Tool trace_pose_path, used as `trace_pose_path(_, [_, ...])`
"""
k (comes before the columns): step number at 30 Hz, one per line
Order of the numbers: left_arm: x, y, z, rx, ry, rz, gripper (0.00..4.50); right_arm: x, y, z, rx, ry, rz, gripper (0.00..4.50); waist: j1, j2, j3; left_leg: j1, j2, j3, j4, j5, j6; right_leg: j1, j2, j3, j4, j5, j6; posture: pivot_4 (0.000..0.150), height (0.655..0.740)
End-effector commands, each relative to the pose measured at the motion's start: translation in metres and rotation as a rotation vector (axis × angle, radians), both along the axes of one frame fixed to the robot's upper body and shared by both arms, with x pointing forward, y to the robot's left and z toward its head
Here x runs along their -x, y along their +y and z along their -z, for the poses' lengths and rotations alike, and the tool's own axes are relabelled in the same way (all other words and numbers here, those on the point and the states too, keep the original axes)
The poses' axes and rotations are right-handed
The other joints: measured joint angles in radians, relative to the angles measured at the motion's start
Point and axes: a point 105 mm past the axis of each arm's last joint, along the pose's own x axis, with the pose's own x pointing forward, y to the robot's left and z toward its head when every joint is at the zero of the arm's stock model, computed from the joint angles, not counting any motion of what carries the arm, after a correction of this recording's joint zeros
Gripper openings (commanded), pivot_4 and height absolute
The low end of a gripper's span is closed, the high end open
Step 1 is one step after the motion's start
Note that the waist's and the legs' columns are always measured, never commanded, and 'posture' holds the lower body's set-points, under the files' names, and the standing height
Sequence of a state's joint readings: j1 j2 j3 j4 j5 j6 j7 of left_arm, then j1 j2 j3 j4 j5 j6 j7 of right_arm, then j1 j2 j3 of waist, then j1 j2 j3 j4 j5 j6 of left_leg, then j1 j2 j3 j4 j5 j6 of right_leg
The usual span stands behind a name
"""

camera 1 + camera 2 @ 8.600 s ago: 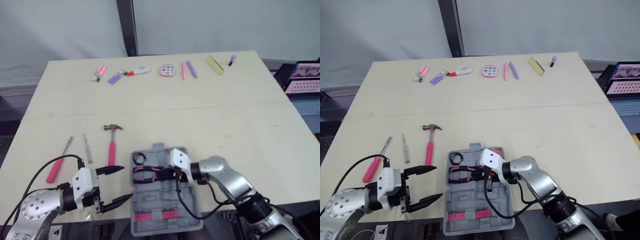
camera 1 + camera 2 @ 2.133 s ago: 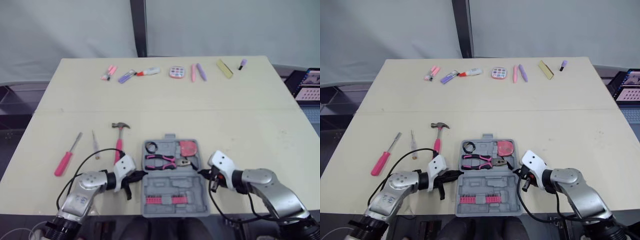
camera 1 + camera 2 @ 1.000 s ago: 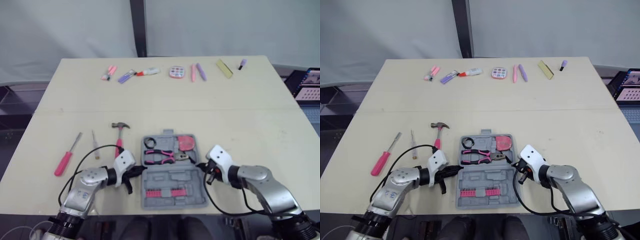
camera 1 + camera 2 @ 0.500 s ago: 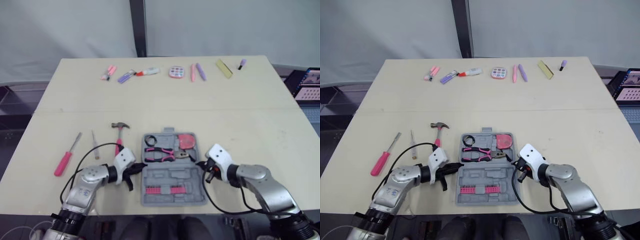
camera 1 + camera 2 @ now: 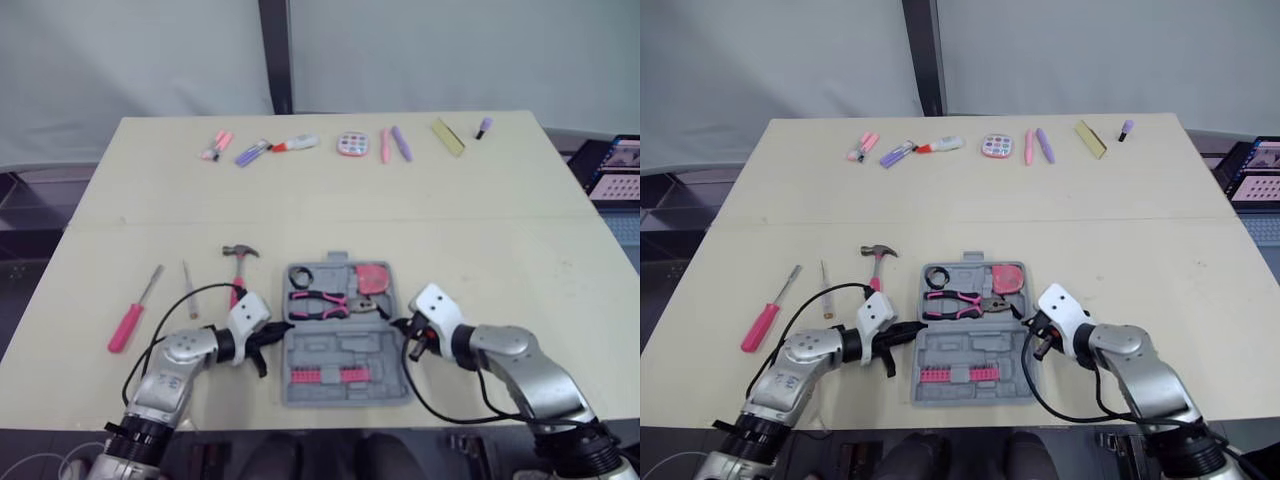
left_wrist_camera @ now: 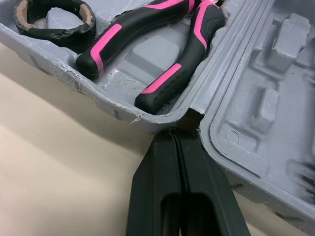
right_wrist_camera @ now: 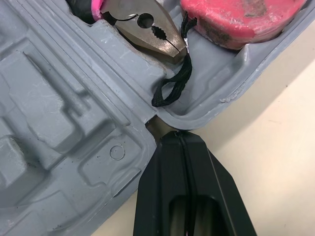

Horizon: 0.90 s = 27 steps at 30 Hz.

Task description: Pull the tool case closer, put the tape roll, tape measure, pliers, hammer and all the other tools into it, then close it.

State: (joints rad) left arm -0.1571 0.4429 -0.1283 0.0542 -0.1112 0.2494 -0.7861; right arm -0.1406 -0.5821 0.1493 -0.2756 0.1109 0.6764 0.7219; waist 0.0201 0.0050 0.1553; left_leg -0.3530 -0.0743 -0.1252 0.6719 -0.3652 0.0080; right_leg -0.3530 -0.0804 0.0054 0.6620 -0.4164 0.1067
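Tool case [image 5: 345, 348] lies open at the table's [image 5: 520, 250] near edge, centre. Hinge line runs left-right. The near half carries a pink bit row [image 5: 325, 376] and almost reaches the edge.

Left gripper [image 5: 283, 329] is at the case's left end and right gripper [image 5: 399, 326] at its right end, both level with the hinge.

The wrist views add detail:
- Left fingers [image 6: 162, 162] are pressed together, tips in the hinge notch.
- Right fingers [image 7: 170, 162] are also pressed together, tips at the opposite notch.
- A black strap loop [image 7: 173, 84] hangs off the tape measure [image 7: 241, 17].

The far half holds 3 items:
- tape roll [image 6: 59, 35] at the left
- pliers [image 5: 318, 303] lying left-right, jaws to the right
- tape measure at the right

On the table left of the case:
- hammer [image 5: 237, 285], axis near-far, head at the far end
- slim screwdriver [image 5: 189, 290]
- pink screwdriver [image 5: 130, 318]

There is bare table right of the case and beyond it, up to a row of small items [image 5: 350, 143] along the far edge.
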Motion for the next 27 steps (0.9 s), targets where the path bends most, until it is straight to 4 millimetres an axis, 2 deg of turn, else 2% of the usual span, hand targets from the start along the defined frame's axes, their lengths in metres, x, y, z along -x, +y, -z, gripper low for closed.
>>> trace_pose_path(1, [-0.005, -0.009, -0.009, 0.016, -0.047, 0.014, 0.03, 0.000, 0.019, -0.011, -0.045, -0.052, -0.063, 0.02, 0.000, 0.000, 0.000, 0.000, 0.000, 0.000, 0.000, 0.000, 0.000, 0.000, 0.000, 0.000, 0.000, 0.000, 0.000, 0.150, 0.7400])
trace_pose_path(9, [-0.007, -0.008, -0.010, 0.013, -0.053, 0.004, 0.03, -0.001, 0.021, -0.010, -0.048, -0.055, -0.061, 0.02, -0.004, 0.000, 0.000, -0.001, 0.000, 0.001, 0.000, 0.000, 0.000, -0.003, 0.000, 0.000, 0.002, 0.000, 0.000, 0.150, 0.7400])
trace_pose_path(21, [0.002, -0.006, -0.006, 0.003, -0.024, 0.010, 0.03, 0.001, 0.017, -0.006, -0.037, -0.039, -0.060, 0.02, -0.013, 0.000, 0.000, -0.001, 0.000, 0.001, -0.001, 0.000, 0.000, -0.003, 0.000, 0.000, 0.003, 0.000, 0.000, 0.150, 0.7400])
trace_pose_path(27, [0.000, 0.003, -0.011, 0.000, -0.018, -0.008, 0.03, 0.000, 0.006, -0.001, -0.002, -0.030, -0.033, 0.02, -0.020, 0.000, 0.000, -0.001, 0.000, 0.000, -0.001, 0.000, 0.000, -0.004, 0.000, 0.000, 0.004, 0.000, 0.000, 0.150, 0.7400])
